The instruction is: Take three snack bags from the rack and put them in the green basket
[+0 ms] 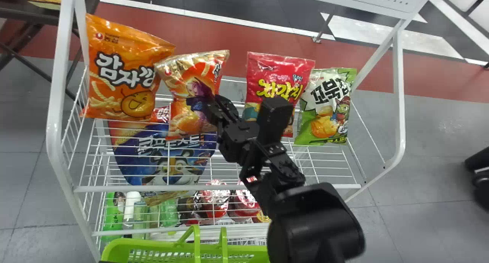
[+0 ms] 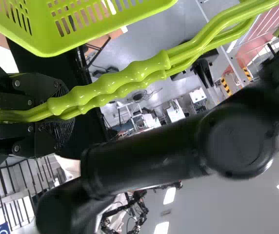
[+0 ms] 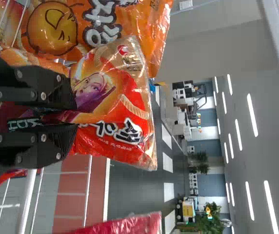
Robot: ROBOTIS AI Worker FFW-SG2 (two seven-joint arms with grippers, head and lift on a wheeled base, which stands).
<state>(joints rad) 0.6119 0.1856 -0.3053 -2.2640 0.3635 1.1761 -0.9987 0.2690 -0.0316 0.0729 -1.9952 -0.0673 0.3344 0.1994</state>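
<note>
right gripper (image 3: 74,118) clamped on gold-red bag (image 1: 185,79), ten o'clock: likely light, slippery; pinch belly softly. left gripper (image 2: 64,113) clamped on basket handles (image 2: 115,83), seven o'clock.

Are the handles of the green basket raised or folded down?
Raised: the left gripper holds both handles together, away from the basket.

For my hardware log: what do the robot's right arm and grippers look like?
The right arm is black with rounded housings. The left gripper and right gripper are black too, flat-fingered, with round silvery screw heads.
</note>
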